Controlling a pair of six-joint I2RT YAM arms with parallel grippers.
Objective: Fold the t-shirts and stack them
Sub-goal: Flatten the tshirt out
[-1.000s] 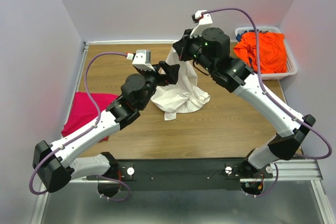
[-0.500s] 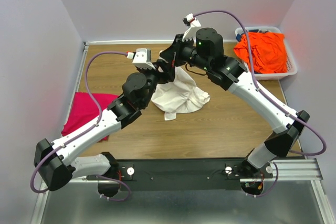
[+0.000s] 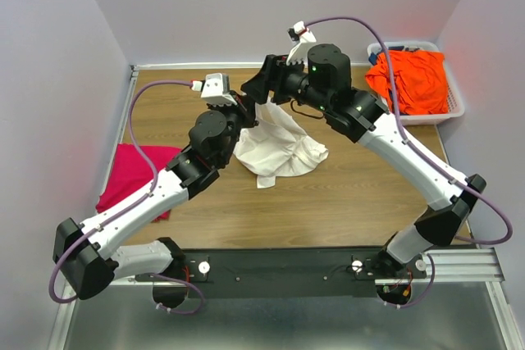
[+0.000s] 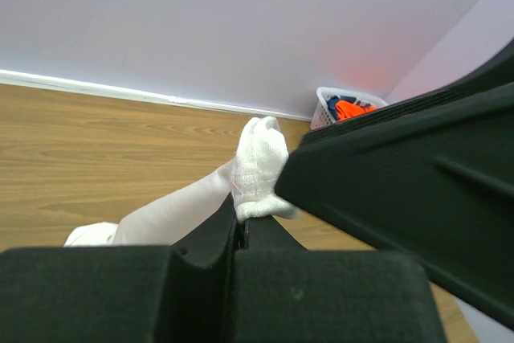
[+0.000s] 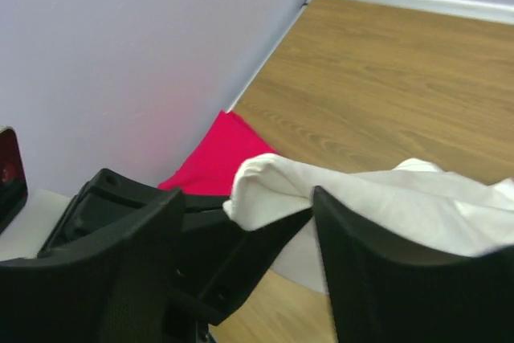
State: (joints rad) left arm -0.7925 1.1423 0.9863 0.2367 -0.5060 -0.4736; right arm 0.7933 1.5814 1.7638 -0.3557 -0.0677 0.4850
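Early stage: left end effector (image 4: 241, 226) clamps the unfolded cream-white t-shirt (image 3: 279, 149), right end effector (image 5: 245, 198) gapes; pink t-shirt (image 3: 131, 174) lies left, orange t-shirt (image 3: 410, 79) in the basket (image 3: 455, 109).

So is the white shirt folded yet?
No, not folded. The white shirt is a crumpled heap on the table, its top pinched up in the left gripper.
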